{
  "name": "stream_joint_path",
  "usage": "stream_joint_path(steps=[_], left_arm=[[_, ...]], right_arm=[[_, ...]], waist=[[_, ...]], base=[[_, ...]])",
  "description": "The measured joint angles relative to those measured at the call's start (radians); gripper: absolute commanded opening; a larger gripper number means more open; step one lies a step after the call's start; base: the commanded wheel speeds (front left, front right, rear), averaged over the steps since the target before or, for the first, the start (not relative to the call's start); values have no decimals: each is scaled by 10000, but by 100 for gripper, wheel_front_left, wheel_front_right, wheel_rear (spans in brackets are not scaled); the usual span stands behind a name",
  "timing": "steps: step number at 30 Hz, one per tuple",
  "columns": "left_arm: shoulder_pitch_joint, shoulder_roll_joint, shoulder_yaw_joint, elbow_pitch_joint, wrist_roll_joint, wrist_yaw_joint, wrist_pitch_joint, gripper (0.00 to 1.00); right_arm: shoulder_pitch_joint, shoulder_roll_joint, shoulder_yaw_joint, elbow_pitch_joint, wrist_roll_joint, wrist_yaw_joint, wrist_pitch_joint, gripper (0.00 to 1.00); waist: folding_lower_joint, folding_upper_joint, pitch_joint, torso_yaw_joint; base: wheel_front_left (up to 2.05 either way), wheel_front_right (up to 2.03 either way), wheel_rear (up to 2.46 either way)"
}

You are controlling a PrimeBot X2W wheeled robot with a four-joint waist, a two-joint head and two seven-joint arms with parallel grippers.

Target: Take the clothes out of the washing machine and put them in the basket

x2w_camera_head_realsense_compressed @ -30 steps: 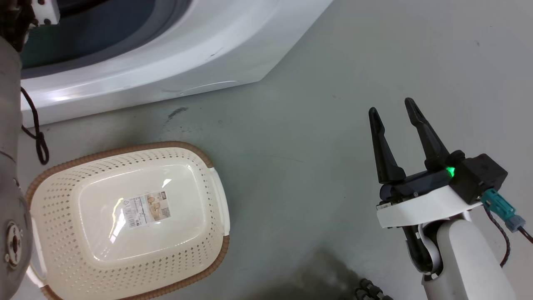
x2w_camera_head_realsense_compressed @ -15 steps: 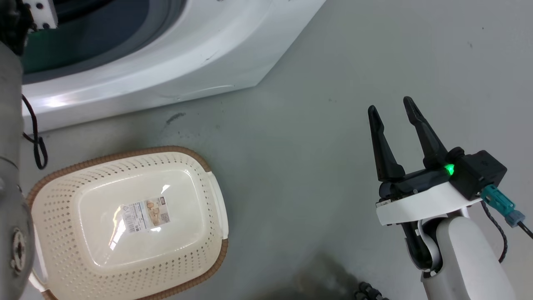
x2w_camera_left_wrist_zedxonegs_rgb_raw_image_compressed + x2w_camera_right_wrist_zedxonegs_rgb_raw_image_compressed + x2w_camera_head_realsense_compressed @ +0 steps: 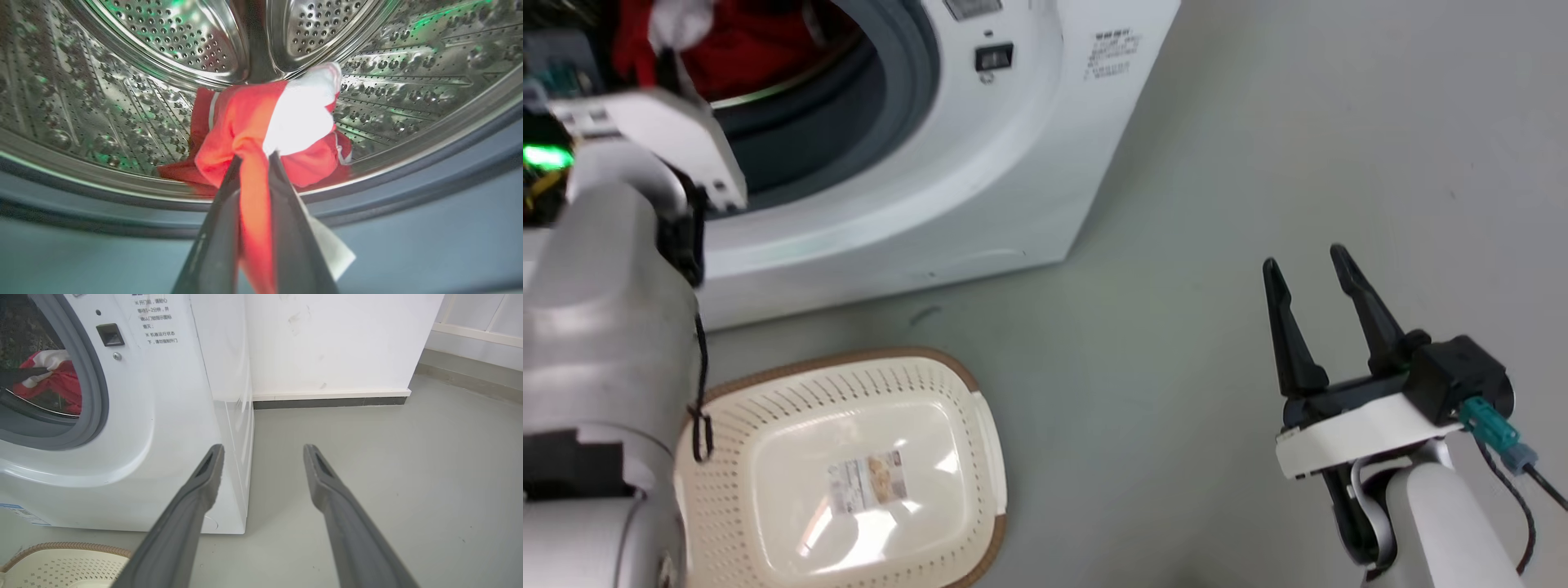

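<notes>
Head view: the washing machine (image 3: 980, 163) stands at the far left with its round opening turned toward the robot, and red clothes (image 3: 743, 41) lie inside it. The left arm (image 3: 605, 310) reaches up into that opening. On the floor (image 3: 1176, 327), just on the near side of the machine, sits the basket (image 3: 849, 363), with the label on its bottom uncovered. The right pincer (image 3: 1304, 256) hangs over the floor well off to the right, spread wide and holding nothing.

Left wrist view: the left pincer (image 3: 255, 157) is pinched narrow on a fold of red cloth that runs as a strip between its two fingers. The rest of the garment, with a white patch, bunches just beyond the tips on the lip of the steel drum (image 3: 163, 41).

Right wrist view: the spread fingers aim past the machine's right corner. Red cloth shows through the opening at far left, and the basket's rim at near left.

The basket lies near and below the drum mouth, on the left arm's side, so that arm is much the nearer. The cloth's long axis runs from drum to wrist, so the pull probably goes nearward first and then down.
</notes>
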Motion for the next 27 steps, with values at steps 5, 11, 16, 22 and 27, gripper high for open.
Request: stream_joint_path(steps=[5,11,16,22,27], left_arm=[[837,-209,88,-128,-207,-188,-729,0],[1927,-330,263,-1586,-303,-332,-825,0],[3372,-543,589,-3241,-370,-357,-838,0],[4912,-871,1016,-5051,-385,-374,-853,0],[6427,-1346,1183,-6729,-265,-345,-853,0]], right_arm=[[324,0,-75,88,-163,0,0,100],[634,2,-134,151,-240,-2,0,100],[924,0,-171,203,-249,0,10,100],[1326,0,-267,201,-309,0,176,100],[1755,-2,-454,27,-362,-2,353,100]], waist=[[0,0,-807,255],[-1,0,-1719,495],[-1,0,-2418,660],[-2,0,-3185,859],[-3,0,-3739,1070]], base=[[0,0,0],[0,0,0],[0,0,0],[0,0,0],[0,0,0]])
